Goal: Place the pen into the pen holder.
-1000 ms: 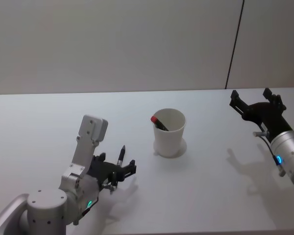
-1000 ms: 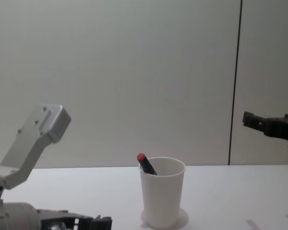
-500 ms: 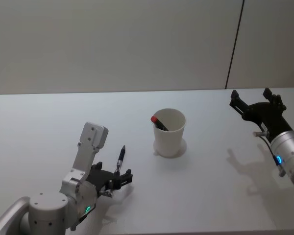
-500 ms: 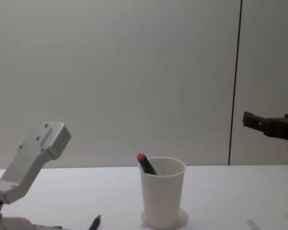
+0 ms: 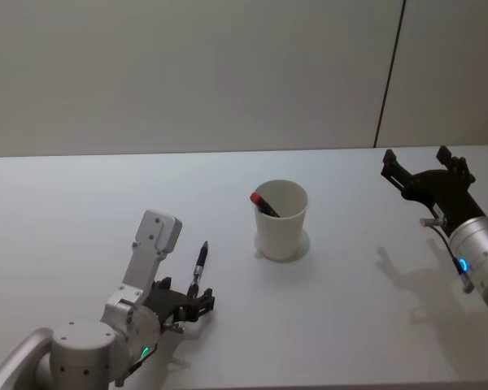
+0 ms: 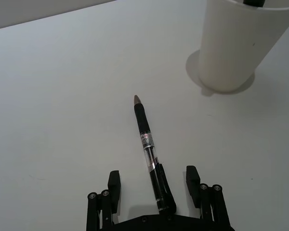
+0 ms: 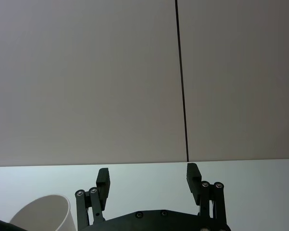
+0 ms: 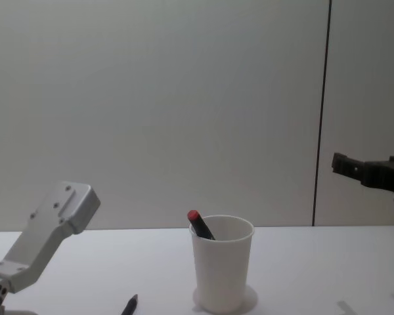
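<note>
the white worktop [image 5: 81, 195] carries everything. the right end effector [image 7: 148, 172] hangs above its right side, spread wide and empty. the left end effector [image 6: 153, 175] sits low, fingers well apart. the paper-cup pen holder [image 5: 281, 223] stands mid-worktop, a red-capped pen [image 5: 262, 201] inside. the black pen [image 5: 199, 264] lies ungripped between the left fingers.

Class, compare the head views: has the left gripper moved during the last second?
Yes. The left gripper has drawn back toward the robot, farther from the white cup, which stayed put.
</note>
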`<state>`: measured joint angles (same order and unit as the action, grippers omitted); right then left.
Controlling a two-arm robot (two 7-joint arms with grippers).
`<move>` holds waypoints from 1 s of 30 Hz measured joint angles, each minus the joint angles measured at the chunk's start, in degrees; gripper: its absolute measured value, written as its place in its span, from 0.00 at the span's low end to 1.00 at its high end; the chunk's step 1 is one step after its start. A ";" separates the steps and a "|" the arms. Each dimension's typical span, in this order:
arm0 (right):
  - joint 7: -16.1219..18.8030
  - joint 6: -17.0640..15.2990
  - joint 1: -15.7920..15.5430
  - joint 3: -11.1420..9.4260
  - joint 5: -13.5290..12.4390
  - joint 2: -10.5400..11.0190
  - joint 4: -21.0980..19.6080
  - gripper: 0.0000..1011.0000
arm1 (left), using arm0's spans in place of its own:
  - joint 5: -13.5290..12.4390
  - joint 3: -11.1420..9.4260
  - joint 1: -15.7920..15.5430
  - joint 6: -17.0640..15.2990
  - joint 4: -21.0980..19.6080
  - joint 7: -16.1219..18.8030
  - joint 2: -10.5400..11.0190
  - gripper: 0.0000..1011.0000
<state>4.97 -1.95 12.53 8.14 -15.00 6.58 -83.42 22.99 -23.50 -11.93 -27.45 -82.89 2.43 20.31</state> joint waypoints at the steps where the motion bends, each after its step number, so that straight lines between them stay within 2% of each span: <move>1: 0.00 0.00 0.00 0.00 0.00 0.00 0.00 0.99 | -0.21 0.00 -0.02 0.00 0.13 -0.06 -0.03 0.85; 11: 0.00 0.00 0.00 0.00 0.00 0.00 0.00 0.99 | -0.86 0.05 0.06 0.42 0.79 -0.11 -0.17 0.58; 12: 0.00 0.00 0.00 0.00 0.00 0.00 0.00 0.99 | -0.91 0.08 0.09 0.48 0.90 -0.11 -0.20 0.51; 14: 0.00 0.00 0.00 0.00 0.00 0.00 0.00 0.99 | -0.97 0.10 0.11 0.56 0.97 -0.12 -0.22 0.49; 17: 0.00 0.00 0.00 0.00 0.00 0.00 0.00 0.99 | -1.10 0.14 0.16 0.67 1.14 -0.11 -0.27 0.35; 21: 0.00 0.00 0.00 0.00 0.00 0.00 0.00 0.99 | -1.28 0.17 0.18 0.75 1.36 -0.12 -0.37 0.27; 23: 0.00 0.00 0.00 0.00 0.00 0.00 0.00 0.99 | -1.47 0.19 0.15 0.74 1.53 -0.28 -0.47 0.20; 30: 0.00 0.00 0.00 0.00 0.00 0.00 0.00 0.99 | -1.99 0.21 -0.05 0.50 1.93 -0.84 -0.74 0.18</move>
<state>4.97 -1.95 12.53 8.14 -15.00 6.58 -83.42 21.00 -23.30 -11.98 -26.95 -80.96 1.59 19.57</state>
